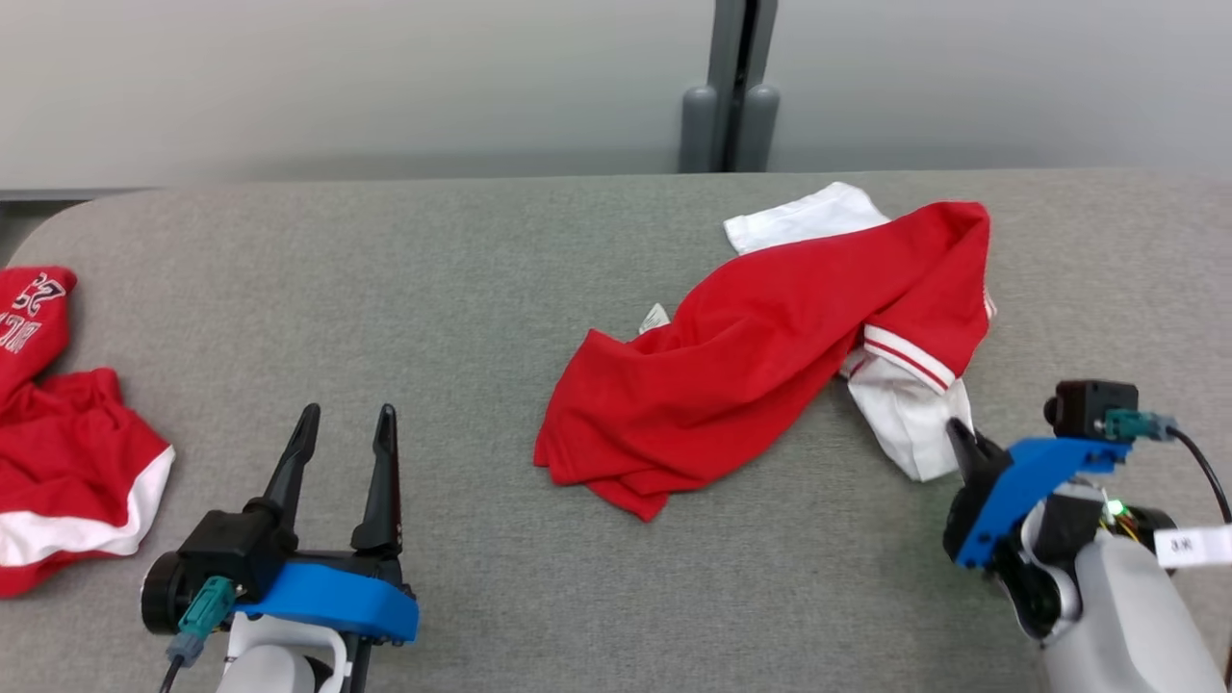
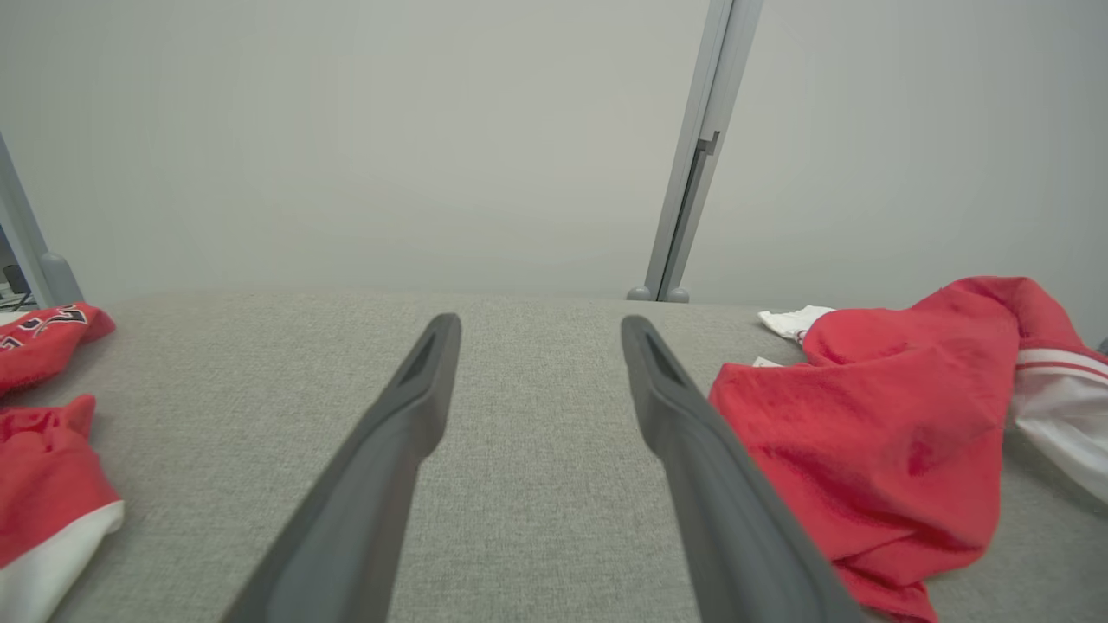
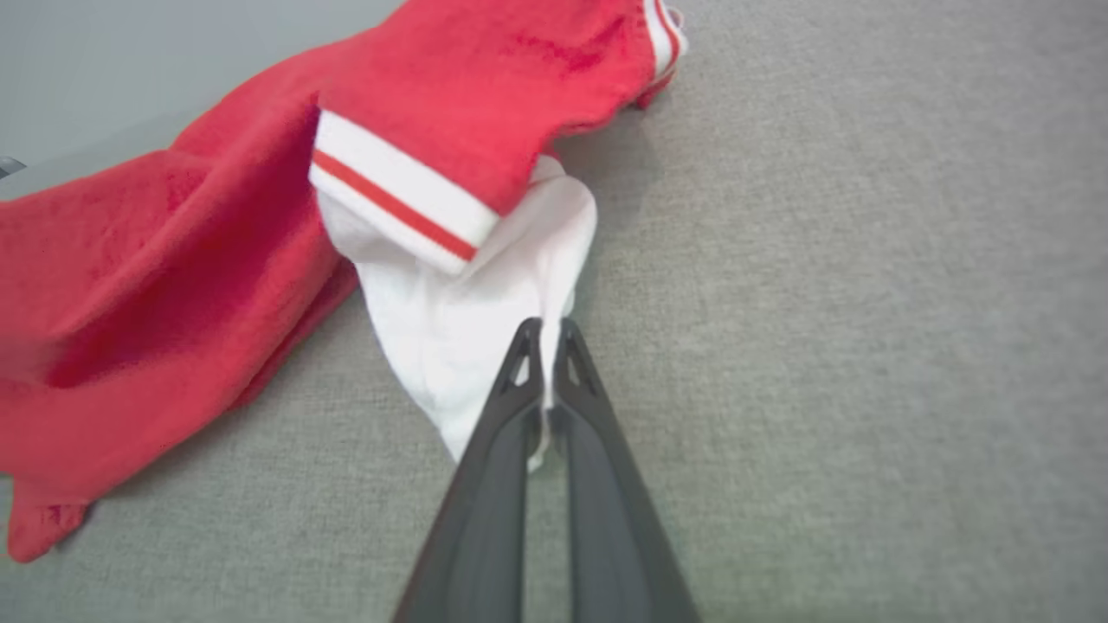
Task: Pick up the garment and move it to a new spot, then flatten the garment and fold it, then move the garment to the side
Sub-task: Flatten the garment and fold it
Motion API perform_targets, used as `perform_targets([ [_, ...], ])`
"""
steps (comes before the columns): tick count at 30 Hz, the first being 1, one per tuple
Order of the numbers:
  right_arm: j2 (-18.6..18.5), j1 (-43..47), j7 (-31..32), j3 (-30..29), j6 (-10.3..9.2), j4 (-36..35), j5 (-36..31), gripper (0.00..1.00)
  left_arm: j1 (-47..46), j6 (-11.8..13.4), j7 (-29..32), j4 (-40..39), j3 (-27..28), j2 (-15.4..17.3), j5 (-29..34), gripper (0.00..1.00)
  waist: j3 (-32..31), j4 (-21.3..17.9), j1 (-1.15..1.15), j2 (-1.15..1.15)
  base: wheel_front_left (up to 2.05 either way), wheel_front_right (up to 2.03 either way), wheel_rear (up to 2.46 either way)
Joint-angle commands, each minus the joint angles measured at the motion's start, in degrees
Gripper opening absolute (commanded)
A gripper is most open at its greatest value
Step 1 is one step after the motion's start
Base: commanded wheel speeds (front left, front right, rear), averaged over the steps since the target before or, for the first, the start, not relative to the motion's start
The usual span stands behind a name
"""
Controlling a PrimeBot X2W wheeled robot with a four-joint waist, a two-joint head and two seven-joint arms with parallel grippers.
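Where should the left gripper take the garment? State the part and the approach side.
The red corner nearest the left gripper, approached from the left, low over the table. It lies as a free, layered edge, far from the white part that the right gripper pinches.

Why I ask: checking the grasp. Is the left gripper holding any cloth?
No, the left gripper stands open over the table, apart from the garment.

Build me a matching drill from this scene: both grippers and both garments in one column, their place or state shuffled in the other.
1 left gripper
2 right gripper
3 middle garment
4 lettered red garment

A jaws shut on white cloth
B left edge of the table
C jaws open, nothing between
D crumpled, right of centre

Pairs: 1-C, 2-A, 3-D, 4-B
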Motion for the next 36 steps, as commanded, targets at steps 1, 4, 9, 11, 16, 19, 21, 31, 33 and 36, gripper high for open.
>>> perform_targets([
  [1,-0.1,4.3,2.1,0.1,0.01,-5.1,0.8,0.00,0.8,0.1,-0.2,-0.5,0.7,0.4,-0.2,1.00,-1.4,-1.7,0.00,0.00,0.00,0.00,0.00],
  [4,-0.1,11.0,6.8,-0.3,0.01,-14.1,2.3,0.00,1.7,0.5,-0.2,-0.9,1.6,0.6,-0.4,1.00,-1.8,-2.9,0.00,0.00,0.00,0.00,0.00],
  [9,0.0,21.2,13.4,-1.2,0.01,-28.0,3.0,0.00,2.6,0.7,-0.2,-1.7,2.5,1.0,-0.4,1.00,-2.0,-4.1,0.00,0.00,0.00,0.00,0.00],
  [11,0.0,24.0,14.6,-1.8,0.01,-31.4,4.1,0.00,2.6,0.7,-0.2,-1.9,2.9,1.1,-0.5,1.00,-2.1,-4.4,0.00,0.00,0.00,0.00,0.00],
  [16,0.1,27.5,13.2,-3.9,0.01,-32.9,5.8,1.00,3.4,0.8,-0.2,-2.0,3.6,0.8,-0.5,1.00,-2.3,-4.7,0.00,0.00,0.00,0.00,0.00],
  [19,0.0,27.6,12.1,-3.8,0.01,-32.4,6.5,1.00,3.6,0.8,-0.2,-1.9,3.6,0.6,-0.5,1.00,-2.6,-4.6,0.00,0.00,0.00,0.00,0.00],
  [21,0.0,27.4,11.2,-3.9,0.01,-32.8,6.4,1.00,3.6,0.7,-0.2,-1.8,3.5,0.5,-0.6,1.00,-2.8,-4.3,0.00,0.00,0.00,0.00,0.00],
  [31,0.0,25.0,-1.9,-2.9,0.01,-40.3,0.9,1.00,4.0,0.3,-0.2,-1.5,3.3,0.2,-0.6,1.00,-3.4,-3.4,0.00,0.00,0.00,0.00,0.00],
  [33,0.0,24.7,-5.8,-0.8,0.01,-41.5,-0.6,1.00,4.1,0.3,-0.2,-1.3,3.2,0.0,-0.6,1.00,-3.7,-3.2,0.00,0.00,0.00,0.00,0.00],
  [36,0.0,24.9,-10.9,2.4,0.00,-41.6,-2.4,1.00,4.5,0.2,-0.2,-1.1,3.0,-0.2,-0.6,1.00,-4.0,-3.0,0.00,0.00,0.00,0.00,0.00],
])
